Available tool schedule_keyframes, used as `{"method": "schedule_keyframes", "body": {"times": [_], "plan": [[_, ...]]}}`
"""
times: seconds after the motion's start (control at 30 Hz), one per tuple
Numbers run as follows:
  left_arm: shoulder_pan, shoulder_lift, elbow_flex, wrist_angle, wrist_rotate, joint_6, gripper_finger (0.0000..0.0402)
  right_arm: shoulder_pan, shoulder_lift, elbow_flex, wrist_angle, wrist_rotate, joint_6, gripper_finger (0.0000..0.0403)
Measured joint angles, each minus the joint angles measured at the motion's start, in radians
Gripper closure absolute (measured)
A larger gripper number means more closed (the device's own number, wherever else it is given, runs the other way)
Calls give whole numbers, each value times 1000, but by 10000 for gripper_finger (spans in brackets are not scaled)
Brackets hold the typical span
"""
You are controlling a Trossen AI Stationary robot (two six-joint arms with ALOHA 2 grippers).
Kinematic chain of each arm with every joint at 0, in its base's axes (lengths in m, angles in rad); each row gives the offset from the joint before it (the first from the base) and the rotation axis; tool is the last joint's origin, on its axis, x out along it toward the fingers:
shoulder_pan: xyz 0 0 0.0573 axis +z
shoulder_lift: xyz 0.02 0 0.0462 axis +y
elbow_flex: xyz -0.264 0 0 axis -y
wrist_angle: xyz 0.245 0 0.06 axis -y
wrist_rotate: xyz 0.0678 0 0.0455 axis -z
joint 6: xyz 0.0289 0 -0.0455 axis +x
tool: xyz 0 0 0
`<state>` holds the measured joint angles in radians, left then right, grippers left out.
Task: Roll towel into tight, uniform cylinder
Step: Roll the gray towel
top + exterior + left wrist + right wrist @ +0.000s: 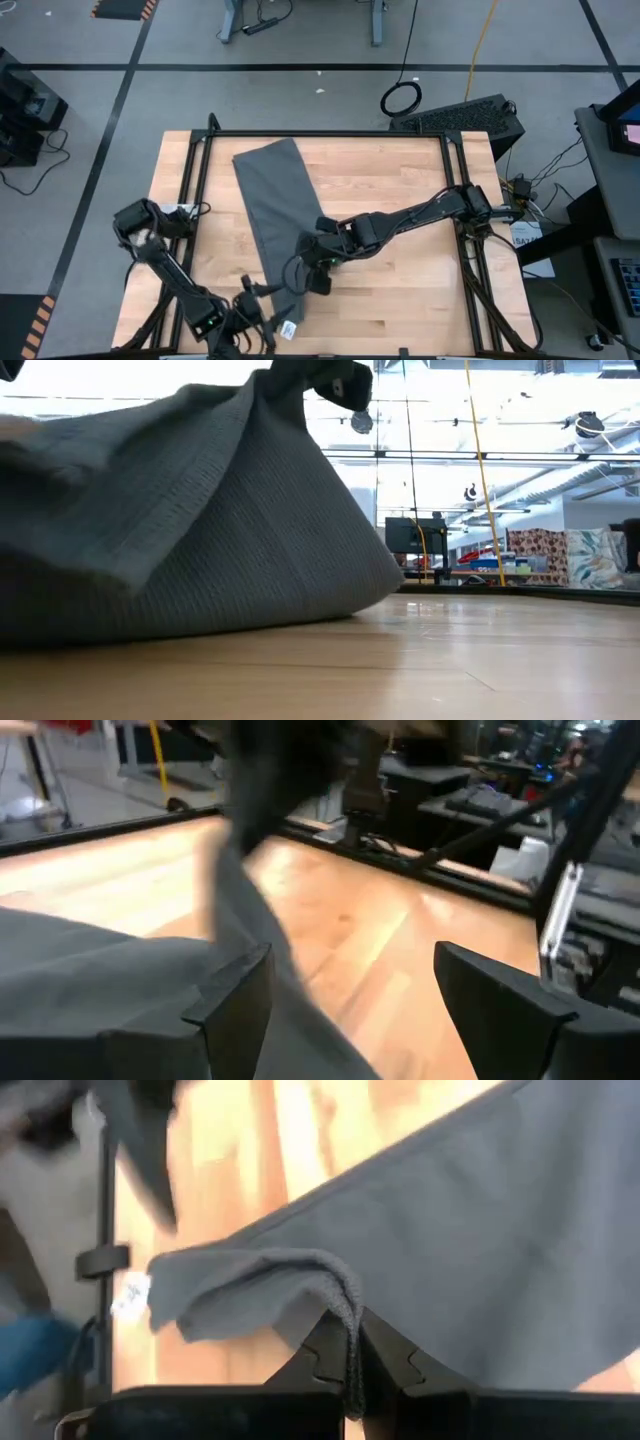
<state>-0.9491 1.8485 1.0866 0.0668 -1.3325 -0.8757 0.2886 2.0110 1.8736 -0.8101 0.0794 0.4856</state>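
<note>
The dark grey towel point(275, 200) lies as a long strip from the table's far side toward its near edge, flat at the far end. Its white tag point(290, 328) is at the near end. My right gripper point(318, 272) is shut on the towel's right edge near the near end and holds it up in a peak point(262, 390). My left gripper point(266, 303) is open at the towel's near end. In the left wrist view point(350, 1010) the cloth point(100, 970) lies by one finger and runs between the two. My right gripper pinches a folded bit of the towel's edge point(350, 1315) between its two fingertips. The fingers come from the table's right. That part is lifted clear, and the cloth slopes down slack from it to the table point(200, 530). My left gripper: whether it touches the towel, I cannot tell.
Bare wooden tabletop point(400, 290) lies to the right of the towel and near the front edge. A black frame point(330, 134) rims the table's far side and both ends.
</note>
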Motion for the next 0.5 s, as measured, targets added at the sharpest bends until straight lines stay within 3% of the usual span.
{"method": "schedule_keyframes", "body": {"times": [0.1, 0.27, 0.5], "plan": [[-2, 91, 0, 131, -55, 137, 126, 3, -5, 0, 7, 28, 0, 403], [26, 212, 0, 251, -201, 160, 126, 3, -5, 0, 25, 30, 49, 403], [77, 224, 15, 352, -240, 352, 98, 9, -5, 0, 10, 153, 89, 403]]}}
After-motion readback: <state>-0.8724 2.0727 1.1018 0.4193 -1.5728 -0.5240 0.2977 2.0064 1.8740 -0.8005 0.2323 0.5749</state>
